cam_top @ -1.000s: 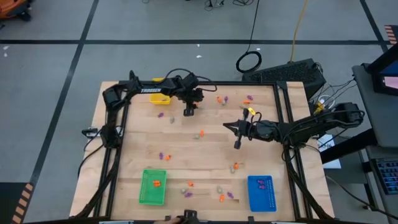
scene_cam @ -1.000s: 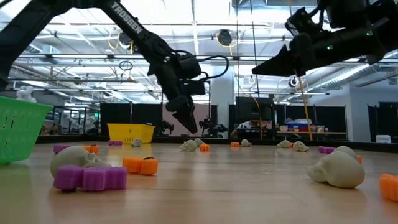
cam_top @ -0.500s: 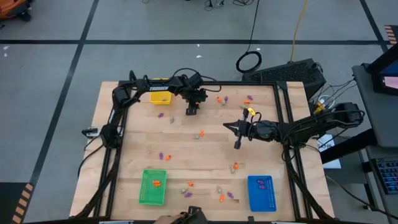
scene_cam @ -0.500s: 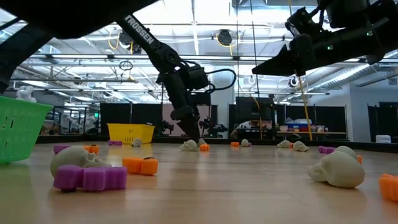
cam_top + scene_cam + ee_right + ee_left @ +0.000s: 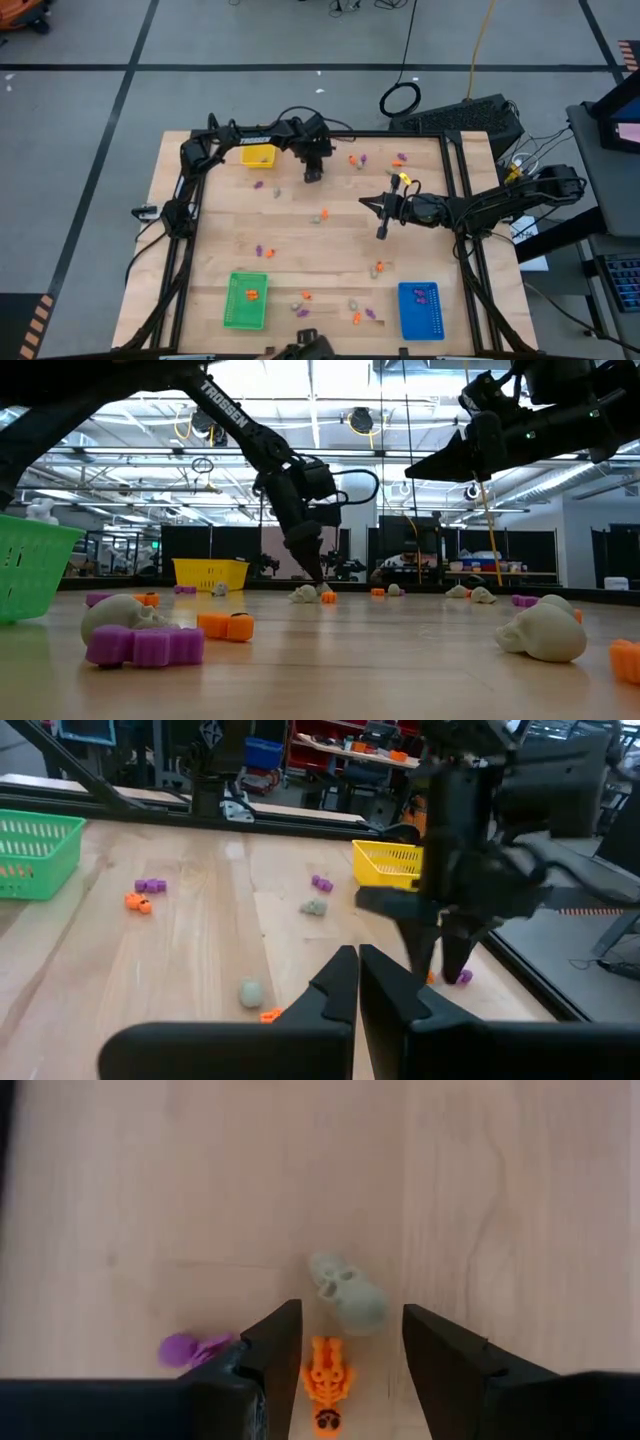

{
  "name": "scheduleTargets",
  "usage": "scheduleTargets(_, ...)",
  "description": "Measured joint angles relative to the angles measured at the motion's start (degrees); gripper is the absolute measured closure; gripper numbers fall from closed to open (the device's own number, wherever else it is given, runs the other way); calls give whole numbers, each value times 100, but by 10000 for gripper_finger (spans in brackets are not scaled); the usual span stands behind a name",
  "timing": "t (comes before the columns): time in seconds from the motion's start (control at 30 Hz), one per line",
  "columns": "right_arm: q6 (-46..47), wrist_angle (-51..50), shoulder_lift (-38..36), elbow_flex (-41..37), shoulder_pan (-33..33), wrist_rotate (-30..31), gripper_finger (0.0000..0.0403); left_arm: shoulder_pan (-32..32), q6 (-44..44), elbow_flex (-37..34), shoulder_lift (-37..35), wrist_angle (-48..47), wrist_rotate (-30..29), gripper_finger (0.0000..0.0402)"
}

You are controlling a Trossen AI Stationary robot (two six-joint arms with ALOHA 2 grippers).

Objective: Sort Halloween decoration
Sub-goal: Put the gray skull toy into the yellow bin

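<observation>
**Left gripper poised over an orange trinket at the far side of the table**

While the right arm hung idle above the middle of the table, the left gripper (image 5: 313, 176) stood low over the far part of the wooden table (image 5: 215, 240), just beside the yellow tray (image 5: 256, 155). Its fingers (image 5: 275, 1345) were spread apart, and in the left wrist view an orange trinket (image 5: 327, 1380) lay on the wood in the gap between them, touching neither that could be seen. A beige-grey skull (image 5: 347, 1292) lay just past the fingertips, close to the orange piece, and a purple trinket (image 5: 190, 1348) sat beside the outside of one finger. From table height the fingers pointed down at a skull and an orange piece on the board, their tips very near the surface.

The right gripper (image 5: 381, 233) was pinched fully shut, holding nothing.

Other orange, purple and beige-grey pieces lay scattered across the table. The green tray (image 5: 246, 300) at the near edge held an orange piece (image 5: 251, 295), and the blue tray (image 5: 420, 310) held purple ones (image 5: 420, 294).
</observation>
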Motion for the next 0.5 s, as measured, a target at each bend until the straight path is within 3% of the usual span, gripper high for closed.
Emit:
scheduleTargets(0.27, 112, 1, 0, 1, 0, 4, 403, -44, -1941, 507, -11, -232, -47, 230)
scheduleTargets(0.4, 112, 1, 0, 2, 0, 7, 403, -165, -2137, 517, -9, -265, -714, 230)
scheduleTargets(0.5, 114, 3, 0, 2, 0, 10, 403, -187, -2158, 525, -9, -395, -844, 230)
